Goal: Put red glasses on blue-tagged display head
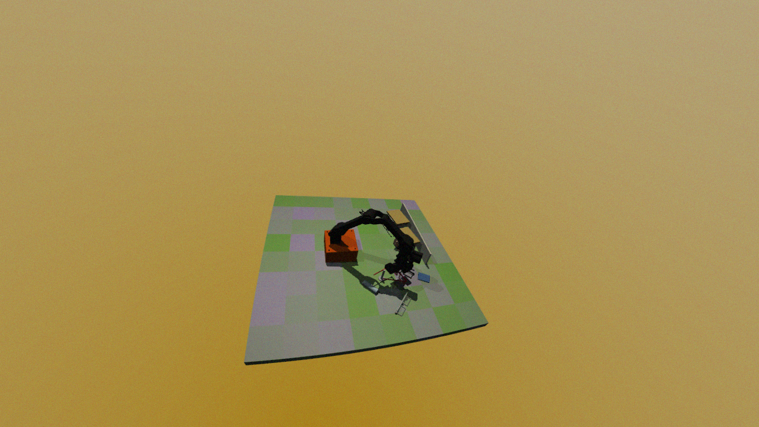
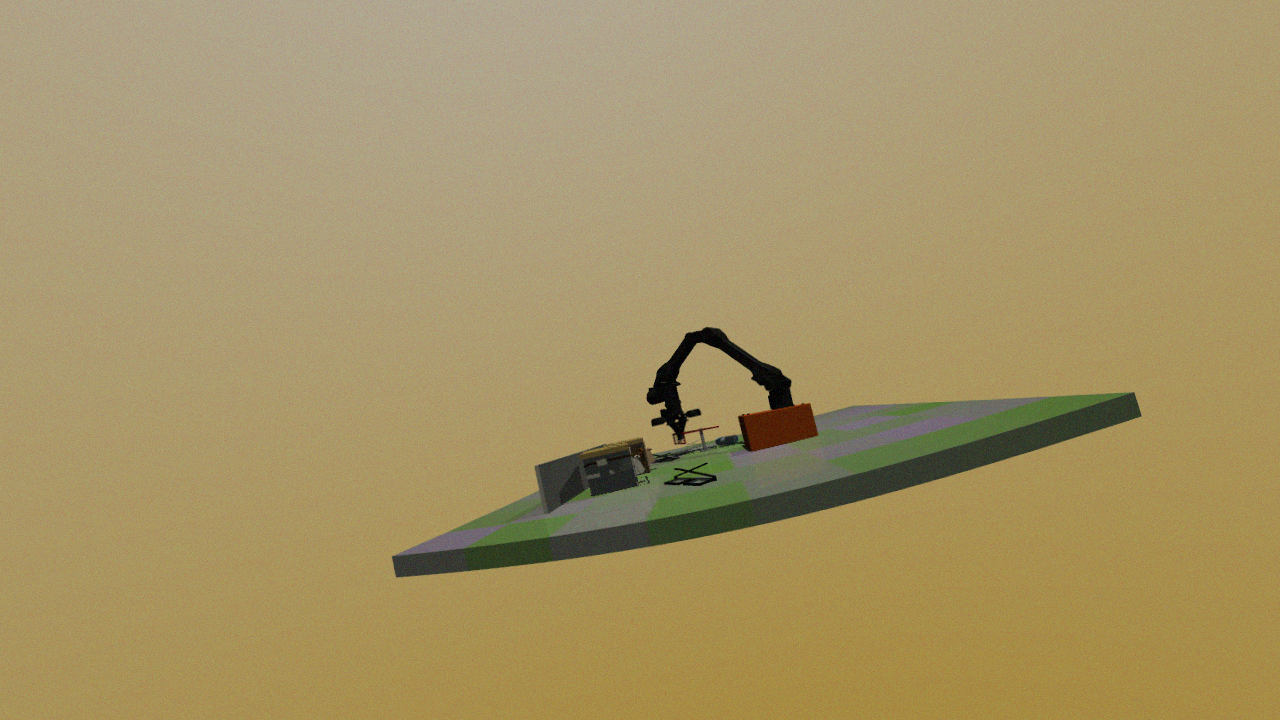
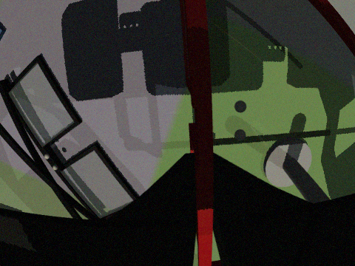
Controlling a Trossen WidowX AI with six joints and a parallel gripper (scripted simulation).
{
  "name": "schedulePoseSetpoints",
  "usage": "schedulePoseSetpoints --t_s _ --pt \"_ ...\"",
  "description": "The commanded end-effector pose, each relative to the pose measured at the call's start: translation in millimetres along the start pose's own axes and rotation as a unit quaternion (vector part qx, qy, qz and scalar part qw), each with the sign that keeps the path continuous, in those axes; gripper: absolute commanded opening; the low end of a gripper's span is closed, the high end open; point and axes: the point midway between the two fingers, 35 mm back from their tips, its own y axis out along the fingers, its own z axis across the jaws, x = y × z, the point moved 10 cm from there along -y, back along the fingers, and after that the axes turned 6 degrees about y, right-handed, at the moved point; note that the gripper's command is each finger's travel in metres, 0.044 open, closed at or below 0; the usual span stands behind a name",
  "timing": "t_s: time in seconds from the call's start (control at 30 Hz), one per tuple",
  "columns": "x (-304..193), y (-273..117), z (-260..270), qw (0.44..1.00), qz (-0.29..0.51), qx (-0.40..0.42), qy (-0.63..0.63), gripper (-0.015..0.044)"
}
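Counted by kind

One orange block (image 1: 341, 257) (image 2: 778, 427), one blue slab (image 1: 423, 277) and one upright panel (image 1: 417, 233) (image 2: 562, 481) are counted; in the top view, two tan boards (image 1: 397, 216) are seen near the bench's (image 1: 302, 297) (image 2: 805, 483) right edge. The total of glasses cannot be told.

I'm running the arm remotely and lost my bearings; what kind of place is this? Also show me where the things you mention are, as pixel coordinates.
Probably an eyewear display or practice bench: the gripper (image 2: 681, 438) is shut on red glasses (image 2: 705, 429), black-framed glasses (image 2: 690, 481) (image 3: 59, 140) lie nearby, and the arm stands on an orange block (image 1: 341, 255) (image 2: 778, 427).
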Motion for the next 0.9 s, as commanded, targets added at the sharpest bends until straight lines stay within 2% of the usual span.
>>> schedulePoseSetpoints --t_s 0.0,0.4,0.7,0.87 --pt "-1.3 -0.3 -0.3 1.000 -0.002 0.000 -0.001 0.0000" --pt "-6.0 -1.9 -0.7 1.000 -0.002 0.000 -0.001 0.0000" --pt "-11.9 -58.6 -1.4 1.000 -0.001 0.000 -0.001 0.0000" --pt "-12.2 -60.2 -1.5 1.000 -0.001 0.000 -0.004 0.0000"
